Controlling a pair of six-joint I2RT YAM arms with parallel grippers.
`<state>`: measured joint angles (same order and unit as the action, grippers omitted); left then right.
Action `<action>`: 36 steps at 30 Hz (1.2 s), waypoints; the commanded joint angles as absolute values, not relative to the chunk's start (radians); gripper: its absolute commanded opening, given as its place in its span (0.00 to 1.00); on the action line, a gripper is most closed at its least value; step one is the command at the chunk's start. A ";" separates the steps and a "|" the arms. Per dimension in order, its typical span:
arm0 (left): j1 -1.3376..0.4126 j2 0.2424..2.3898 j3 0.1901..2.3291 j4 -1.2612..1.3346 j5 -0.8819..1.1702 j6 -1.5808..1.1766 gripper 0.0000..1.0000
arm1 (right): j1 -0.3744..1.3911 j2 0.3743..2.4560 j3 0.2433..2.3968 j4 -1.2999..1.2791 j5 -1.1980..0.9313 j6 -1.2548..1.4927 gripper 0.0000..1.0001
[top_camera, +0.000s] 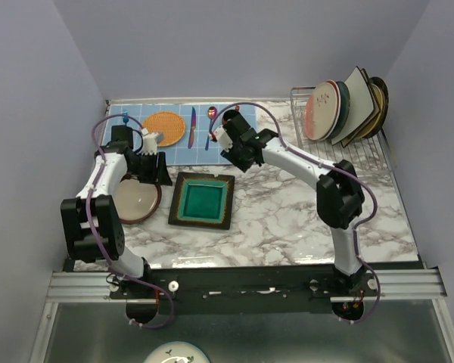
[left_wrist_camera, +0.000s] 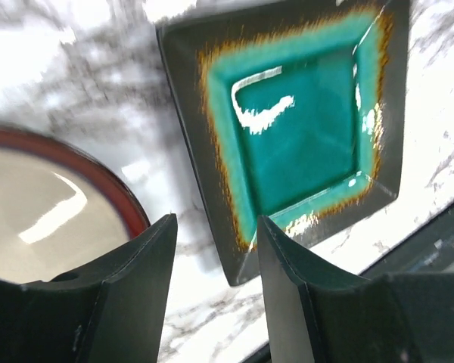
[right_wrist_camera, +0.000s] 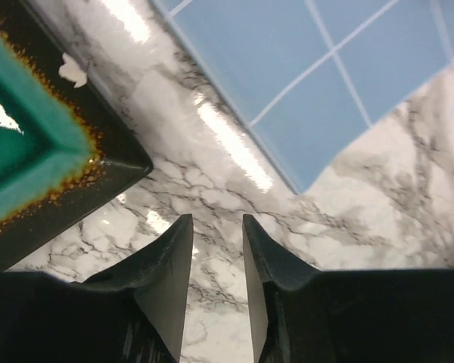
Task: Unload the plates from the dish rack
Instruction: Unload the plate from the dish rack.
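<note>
Left gripper (left_wrist_camera: pixel 216 227): jaws parted, empty, over the table (left_wrist_camera: pixel 83 91) between red-rimmed cream plate (left_wrist_camera: pixel 53 219) and teal square plate (left_wrist_camera: pixel 303 128). Right gripper (right_wrist_camera: pixel 217 223): jaws narrowly parted, empty, near the square plate's corner. Other plates (top_camera: pixel 346 110): upright in dish rack (top_camera: pixel 363 147), far right corner.

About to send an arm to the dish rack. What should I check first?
1. Left pincer empty, jaws apart: ok.
2. Right pincer empty, jaws apart: ok.
3. Teal-glazed square plate lying flat on the marble table: ok.
4. Red-rimmed cream round plate flat, apart from it: ok.
5. Silver wire dish rack emptied: not ok, several plates stand in it.
6. Number of racked plates: cannot tell.
</note>
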<state>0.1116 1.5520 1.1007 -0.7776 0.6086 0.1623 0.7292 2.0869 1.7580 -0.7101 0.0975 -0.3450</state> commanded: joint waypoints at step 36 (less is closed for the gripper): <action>-0.038 1.548 1.189 -0.351 0.463 0.121 0.79 | 0.198 2.137 2.186 -0.675 0.443 -0.298 0.56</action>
<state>-0.0349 1.5711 1.2034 -0.4072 0.4992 0.1219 0.2111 2.1212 2.1628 -0.6544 0.4229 -0.2890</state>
